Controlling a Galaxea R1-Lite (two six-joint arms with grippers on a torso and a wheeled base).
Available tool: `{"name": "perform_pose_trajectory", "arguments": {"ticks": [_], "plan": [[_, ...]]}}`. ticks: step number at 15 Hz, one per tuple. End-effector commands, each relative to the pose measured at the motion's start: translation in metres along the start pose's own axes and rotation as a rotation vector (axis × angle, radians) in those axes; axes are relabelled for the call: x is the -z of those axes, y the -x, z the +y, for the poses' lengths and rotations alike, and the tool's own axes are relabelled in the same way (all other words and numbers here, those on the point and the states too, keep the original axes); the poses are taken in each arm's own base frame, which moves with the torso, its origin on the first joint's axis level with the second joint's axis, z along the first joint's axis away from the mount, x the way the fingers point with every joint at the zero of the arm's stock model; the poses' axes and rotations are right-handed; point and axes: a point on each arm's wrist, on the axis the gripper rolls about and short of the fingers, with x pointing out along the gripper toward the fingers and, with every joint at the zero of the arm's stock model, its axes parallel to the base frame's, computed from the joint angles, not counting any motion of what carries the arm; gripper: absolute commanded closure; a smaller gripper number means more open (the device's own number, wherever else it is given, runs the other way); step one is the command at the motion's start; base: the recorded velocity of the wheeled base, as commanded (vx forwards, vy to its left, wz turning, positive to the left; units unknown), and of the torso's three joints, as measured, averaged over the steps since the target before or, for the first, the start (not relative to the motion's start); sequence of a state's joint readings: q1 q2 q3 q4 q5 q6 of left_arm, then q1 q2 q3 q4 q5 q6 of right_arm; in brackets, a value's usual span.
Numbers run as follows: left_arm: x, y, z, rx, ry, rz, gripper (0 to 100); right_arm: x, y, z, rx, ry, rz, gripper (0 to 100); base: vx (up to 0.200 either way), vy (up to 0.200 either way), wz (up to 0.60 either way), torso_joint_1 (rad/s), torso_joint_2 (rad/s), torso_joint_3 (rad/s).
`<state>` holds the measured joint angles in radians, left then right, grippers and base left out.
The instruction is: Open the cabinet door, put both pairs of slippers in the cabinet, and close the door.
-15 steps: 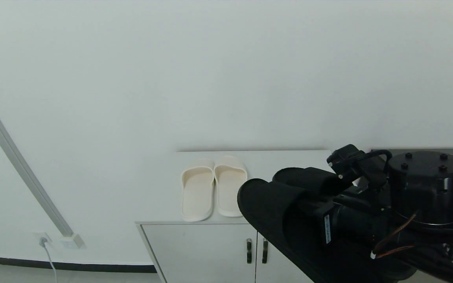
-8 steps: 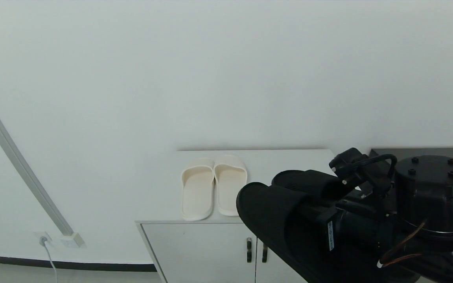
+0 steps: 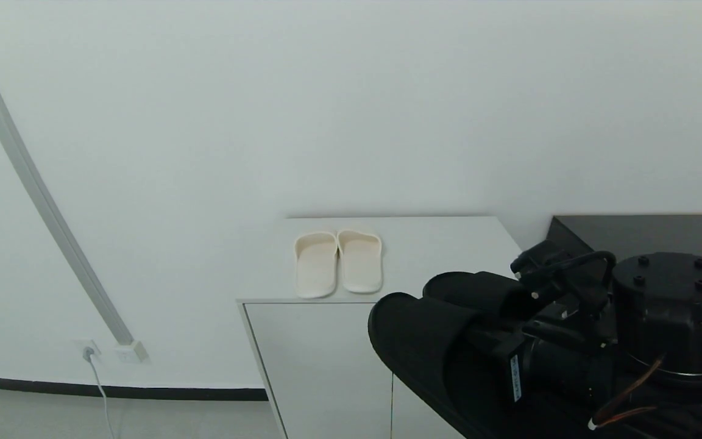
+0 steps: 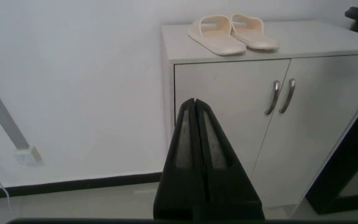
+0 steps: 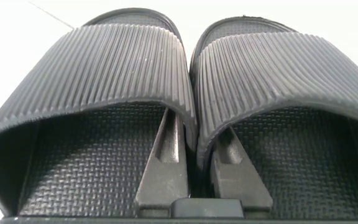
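Head view: black slippers held before shut cabinet; cream slippers atop it.
Left wrist view: left hand pressed together, empty, facing door handles.
Right wrist view: right hand pinches adjoining inner walls, carrying both together.

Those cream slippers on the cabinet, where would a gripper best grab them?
I'd pinch the touching inner walls of the cream slippers, one finger inside each, coming from the heel ends at the front of the cabinet. They lie side by side, straps toward the wall; the right gripper holds the black slippers likewise.
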<state>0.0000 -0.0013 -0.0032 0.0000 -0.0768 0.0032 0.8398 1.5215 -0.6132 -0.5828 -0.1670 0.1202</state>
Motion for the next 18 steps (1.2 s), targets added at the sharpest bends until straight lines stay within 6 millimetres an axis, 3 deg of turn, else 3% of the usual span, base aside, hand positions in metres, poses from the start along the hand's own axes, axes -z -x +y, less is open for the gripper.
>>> {"name": "perform_pose_trajectory", "arguments": {"ticks": [1, 11, 18], "plan": [[0.0, 0.0, 0.0, -0.002, 0.0, 0.001, 100, 0.003, -0.001, 0.0, 0.002, 0.002, 0.01, 100, 0.0, 0.0, 0.0, 0.0, 0.0, 0.0], [0.0, 0.0, 0.0, 0.0, -0.001, 0.001, 100, 0.007, 0.005, 0.003, -0.031, 0.034, 0.019, 100, 0.0, 0.0, 0.0, -0.004, 0.01, 0.005], [0.0, 0.0, 0.0, 0.001, -0.003, 0.001, 100, 0.016, 0.009, 0.008, -0.058, 0.047, 0.045, 100, 0.0, 0.0, 0.0, -0.188, 0.44, 0.251]]}}
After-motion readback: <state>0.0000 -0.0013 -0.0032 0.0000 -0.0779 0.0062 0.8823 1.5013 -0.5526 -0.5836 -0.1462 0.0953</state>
